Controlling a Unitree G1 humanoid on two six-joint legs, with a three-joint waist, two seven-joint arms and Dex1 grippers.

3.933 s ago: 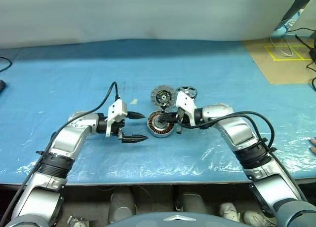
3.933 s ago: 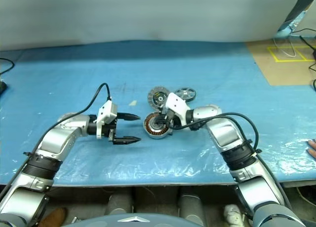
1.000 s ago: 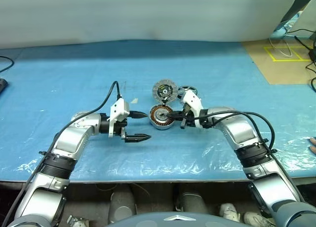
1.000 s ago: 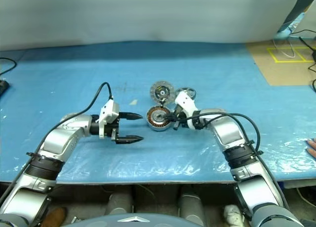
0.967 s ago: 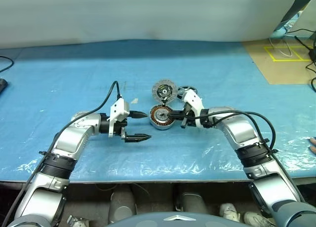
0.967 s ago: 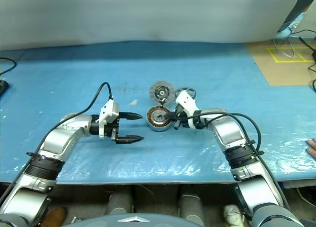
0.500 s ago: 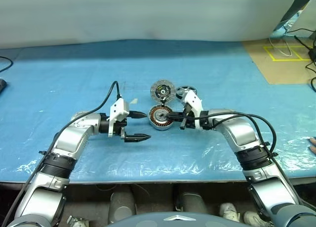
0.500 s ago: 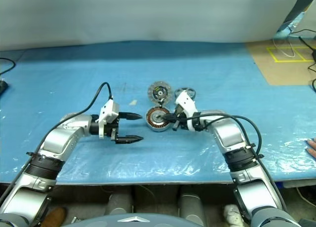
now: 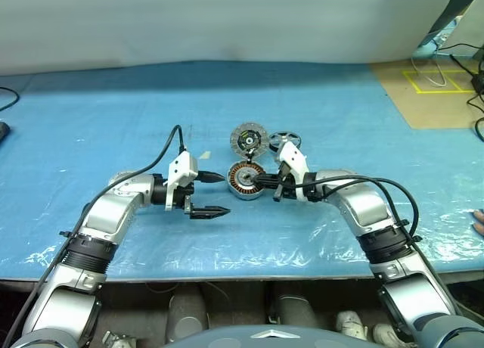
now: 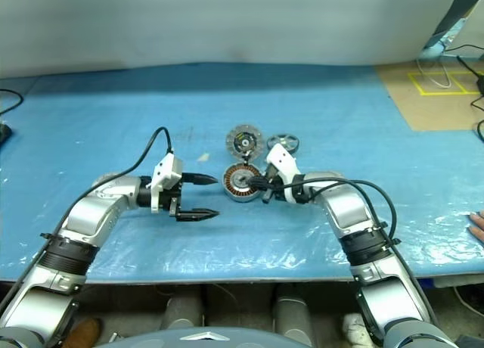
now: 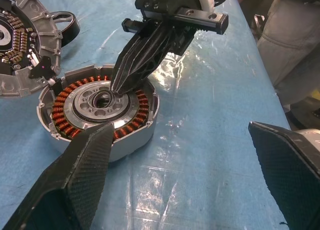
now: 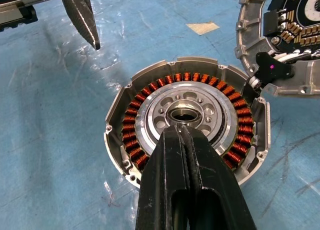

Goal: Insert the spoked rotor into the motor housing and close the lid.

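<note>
Item, my right gripper (image 12: pixel 181 132): fingers pressed together, holding nothing, tips resting at the silver hub of the motor housing (image 9: pixel 246 180).

Item, motor housing: open on the blue table cover (image 9: pixel 113 106), copper windings showing.

Item, lid (image 9: pixel 248 139): at the housing's 12 o'clock, touching its rim.

Item, spoked rotor (image 9: pixel 285 140): at its 1 o'clock, beside the lid.

Item, my left gripper (image 9: pixel 209 193): spread wide, empty, at the housing's 9 o'clock.
</note>
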